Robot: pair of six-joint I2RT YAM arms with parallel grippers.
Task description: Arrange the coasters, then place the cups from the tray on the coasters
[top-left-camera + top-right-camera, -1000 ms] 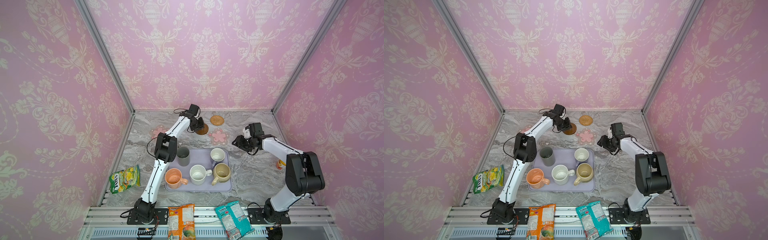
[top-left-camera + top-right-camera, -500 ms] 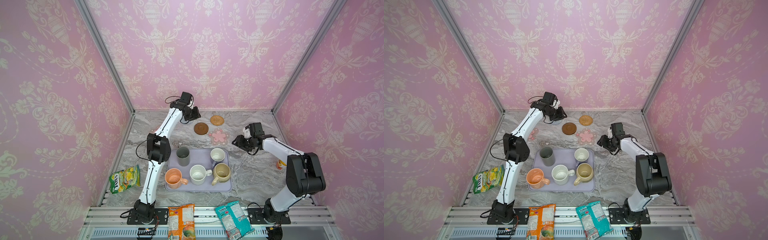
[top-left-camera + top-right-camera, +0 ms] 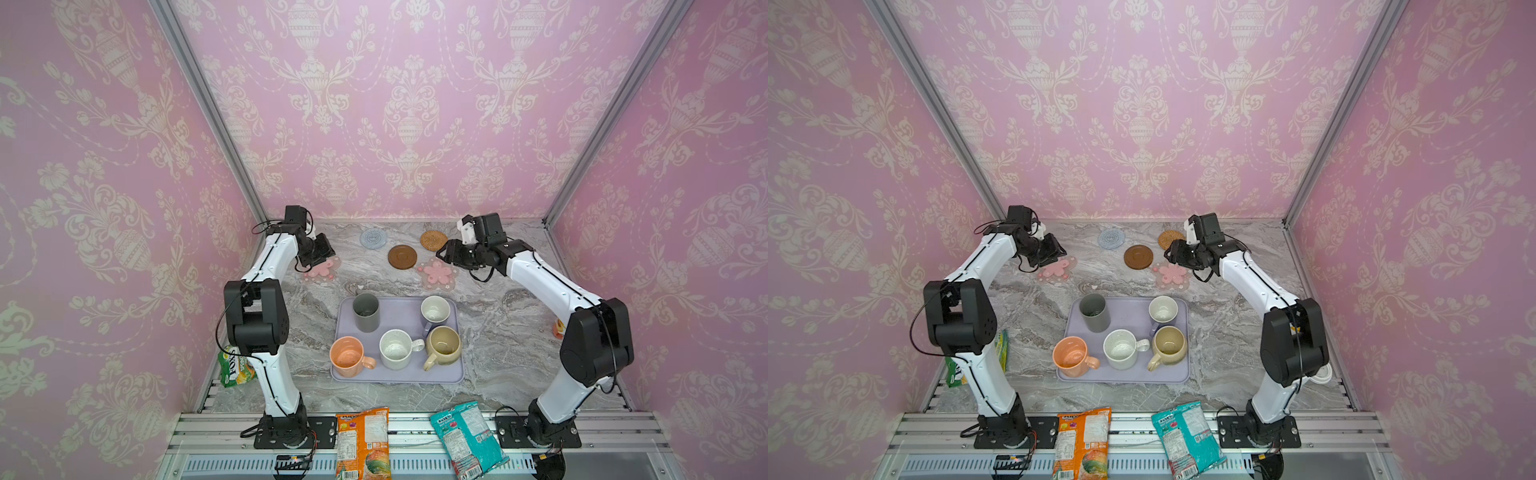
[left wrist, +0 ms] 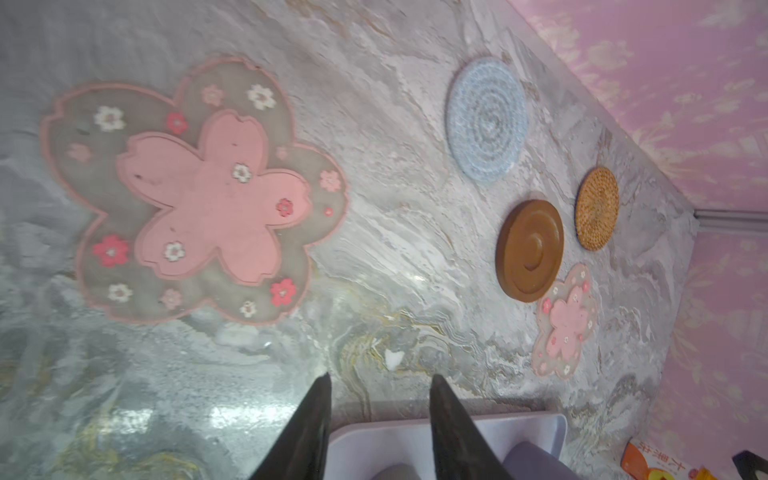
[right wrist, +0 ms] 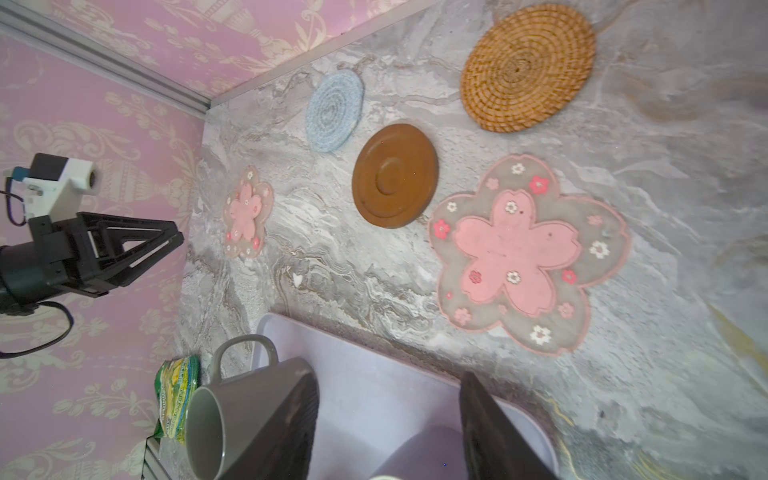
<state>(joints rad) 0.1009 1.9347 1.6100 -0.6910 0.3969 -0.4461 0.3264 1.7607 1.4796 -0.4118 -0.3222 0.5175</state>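
Nearest the front rail, and farthest from both grippers, lay an orange snack bag (image 3: 363,442) and a teal snack bag (image 3: 467,438). Next came the tray (image 3: 399,376), resting on the marble table (image 3: 498,332) between the two arms, on the near side of both grippers. All five cups stood upright on it. The peach-orange cup (image 3: 347,356), the white speckled cup (image 3: 395,349) and the beige-yellow cup (image 3: 444,345) made up the near row. The dark grey tumbler (image 3: 366,311) and the lavender cup (image 3: 435,312) stood in the row closer to the grippers, the tumbler on the left gripper's side, the lavender cup on the right gripper's.

Beyond the tray, the left gripper (image 3: 324,257) hung just above the left pink flower coaster (image 3: 326,270), its jaws partly apart with nothing between them. In the left wrist view its fingertips (image 4: 316,419) were clear of that coaster, which lay flat on the marble. The right gripper (image 3: 446,254) hovered over the gap between the right pink flower coaster (image 3: 438,274) and the tan rattan coaster (image 3: 432,240), jaws well apart and empty. The dark brown coaster (image 3: 402,256) lay between the two grippers, nearer the right one. Farthest back, the grey-blue coaster (image 3: 373,239) lay between them near the wall, closer to the left gripper.
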